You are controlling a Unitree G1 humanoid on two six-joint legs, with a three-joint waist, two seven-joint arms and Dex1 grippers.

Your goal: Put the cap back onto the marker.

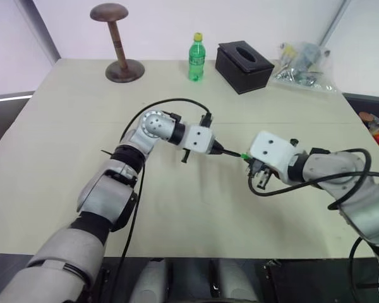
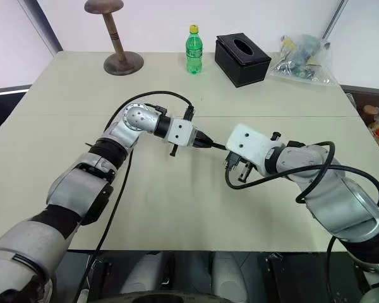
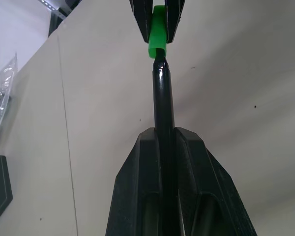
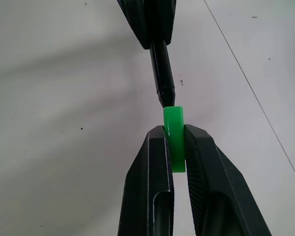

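the left pincer [image 1: 218,149] sits just left of the middle of the frame, its two black fingers [image 3: 137,196] clamped on the marker [image 3: 163,98], whose thin black barrel runs out between them toward the right. the right pincer [image 1: 247,161] sits just right of the middle, pointing back toward the left one, and its fingers [image 4: 155,182] are clamped on the cap [image 4: 174,137], a small bright green cylinder pinched by its sides with its open end sticking out past the fingertips. marker and cap lie on one line, tip to mouth: the marker's narrowed black end meets the rim of the cap, and whether the tip has gone inside i cannot tell. both are held in the air above the pale desk [image 1: 63,126], near the centre of the frame, and neither touches the surface

a black cable [image 1: 170,101] loops up over the left wrist, and another curls under the right forearm at the lower right

along the far edge of the desk, at the top of the frame, stand a wooden hat stand [image 1: 117,44] at the upper left, a green bottle [image 1: 196,58] with a yellow top at upper centre, a black tissue box [image 1: 244,65] just to its right, and a clear plastic bag [image 1: 303,69] of small items at the upper right
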